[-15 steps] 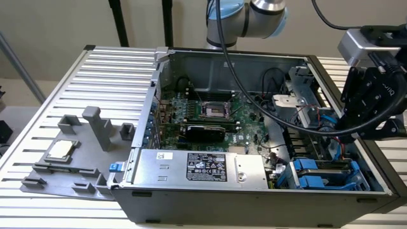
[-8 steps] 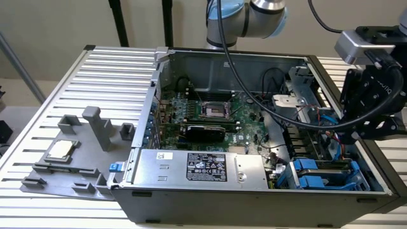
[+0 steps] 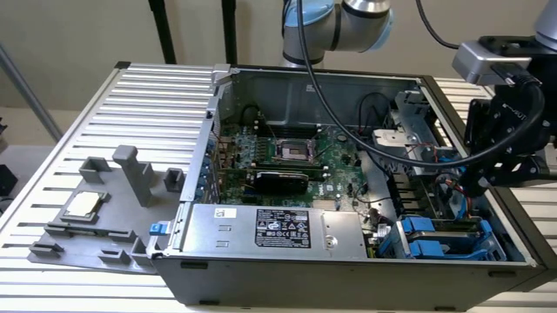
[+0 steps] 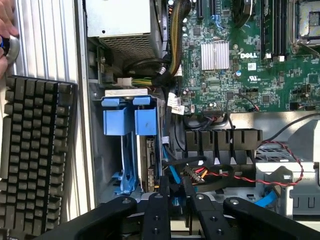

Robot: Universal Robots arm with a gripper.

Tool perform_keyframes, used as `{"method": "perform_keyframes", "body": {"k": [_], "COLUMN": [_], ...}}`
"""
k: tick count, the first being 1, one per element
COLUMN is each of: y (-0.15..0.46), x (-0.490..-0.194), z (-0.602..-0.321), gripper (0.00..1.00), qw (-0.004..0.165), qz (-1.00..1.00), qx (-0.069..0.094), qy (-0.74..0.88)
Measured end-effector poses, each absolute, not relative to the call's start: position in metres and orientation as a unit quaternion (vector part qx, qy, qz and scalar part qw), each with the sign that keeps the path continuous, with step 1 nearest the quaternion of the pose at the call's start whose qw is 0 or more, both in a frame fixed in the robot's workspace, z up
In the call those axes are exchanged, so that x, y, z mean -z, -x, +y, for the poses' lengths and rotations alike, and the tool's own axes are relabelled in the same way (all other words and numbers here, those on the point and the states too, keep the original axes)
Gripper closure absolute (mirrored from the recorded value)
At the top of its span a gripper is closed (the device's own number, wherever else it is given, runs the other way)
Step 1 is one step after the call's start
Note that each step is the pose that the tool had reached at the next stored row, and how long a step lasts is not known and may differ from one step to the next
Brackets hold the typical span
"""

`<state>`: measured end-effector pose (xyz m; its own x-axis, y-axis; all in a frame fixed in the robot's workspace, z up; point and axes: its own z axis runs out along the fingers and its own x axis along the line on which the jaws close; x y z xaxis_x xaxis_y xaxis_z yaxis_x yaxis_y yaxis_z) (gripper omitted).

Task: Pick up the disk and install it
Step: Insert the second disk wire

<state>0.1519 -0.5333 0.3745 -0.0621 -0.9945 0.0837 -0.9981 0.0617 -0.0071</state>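
Gripper (image 4: 174, 200) sat closest to wrist camera, above open computer case (image 3: 348, 264); it was partly open, though we could not tell whether it was clenching or releasing. In exterior view we saw gripper (image 3: 479, 186) at right edge of frame, over case's right side. We saw disk (image 3: 428, 248) in blue carrier at lower right of exterior view, standing on edge in case's corner bay; wrist view showed it (image 4: 145, 120) near gripper. Keyboard (image 4: 35, 150) lay beside case. Green motherboard (image 3: 287, 156) occupied frame centre.
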Motion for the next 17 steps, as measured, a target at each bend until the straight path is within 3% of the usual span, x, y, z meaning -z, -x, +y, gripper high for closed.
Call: {"method": "perform_keyframes", "body": {"k": [5, 6, 10, 14, 17], "y": [-0.152, -0.152, -0.147, -0.136, -0.129], "x": [-0.374, -0.373, -0.374, -0.374, -0.374], "z": [-0.53, -0.53, -0.53, -0.53, -0.53], "gripper": [0.79, 0.84, 0.84, 0.84, 0.84], "qw": [0.039, 0.04, 0.041, 0.038, 0.027], "qz": [-0.727, -0.727, -0.727, -0.728, -0.728], "qx": [-0.043, -0.044, -0.045, -0.047, -0.058], "qy": [-0.684, -0.684, -0.684, -0.683, -0.683]}}
